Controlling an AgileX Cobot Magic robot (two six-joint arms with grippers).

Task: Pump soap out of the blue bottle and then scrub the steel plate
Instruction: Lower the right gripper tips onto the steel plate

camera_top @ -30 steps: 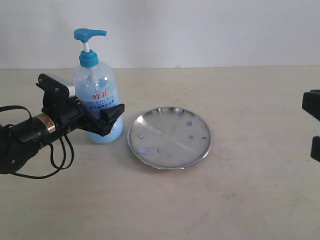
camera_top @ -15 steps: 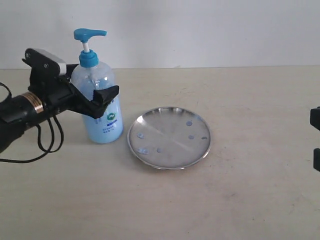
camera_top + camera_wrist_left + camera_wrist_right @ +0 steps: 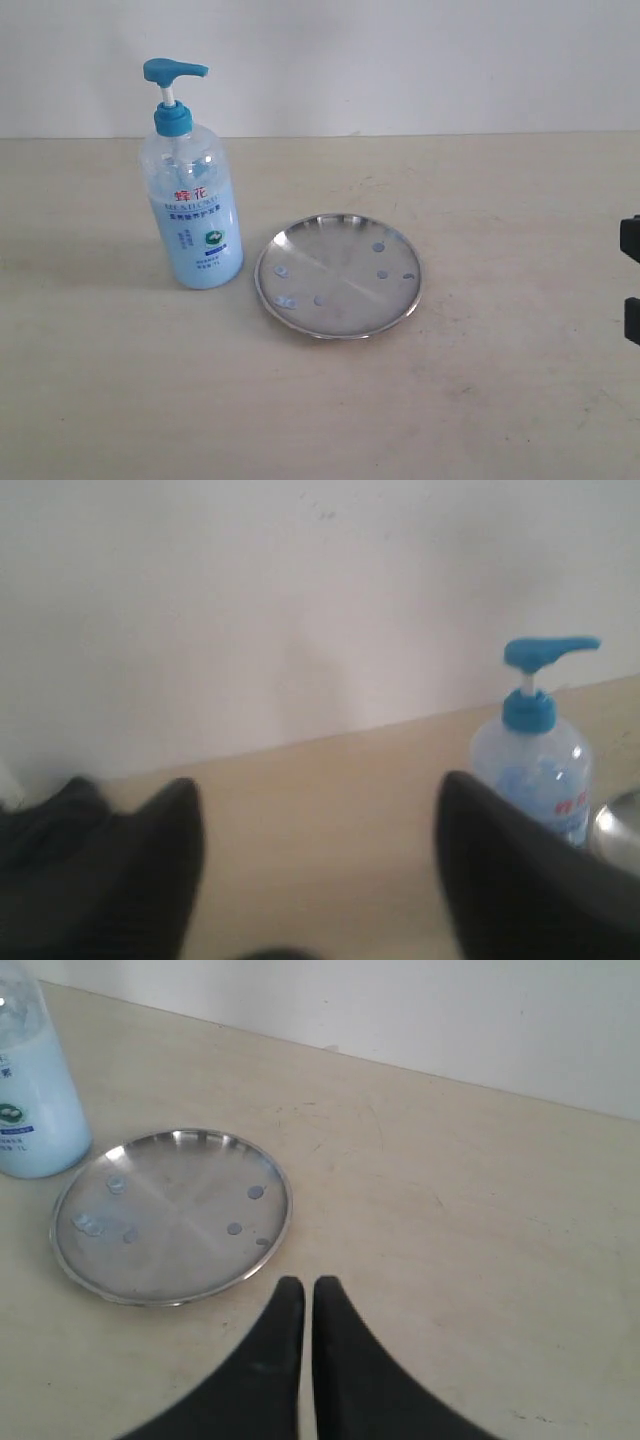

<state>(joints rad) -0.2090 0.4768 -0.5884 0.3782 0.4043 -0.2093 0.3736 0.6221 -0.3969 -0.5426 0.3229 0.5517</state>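
Note:
The blue bottle (image 3: 193, 190) stands upright on the table at the left, its blue pump head (image 3: 172, 72) raised. Just to its right lies the steel plate (image 3: 338, 274), dotted with small bluish soap droplets (image 3: 377, 243). My left gripper (image 3: 315, 805) is open with nothing between its fingers; it has left the exterior view, and the bottle (image 3: 535, 755) shows beyond one finger. My right gripper (image 3: 306, 1288) is shut and empty, hovering off the plate (image 3: 172, 1215). Only a dark part of the right arm (image 3: 631, 280) shows at the exterior view's right edge.
A pale wall (image 3: 400, 60) rises behind the beige tabletop (image 3: 500, 400). Nothing else stands on the table besides the bottle and the plate.
My left arm moved away from the bottle, rose and pulled back to the left, out of the exterior view. The bottle stays upright. The right arm barely moved.

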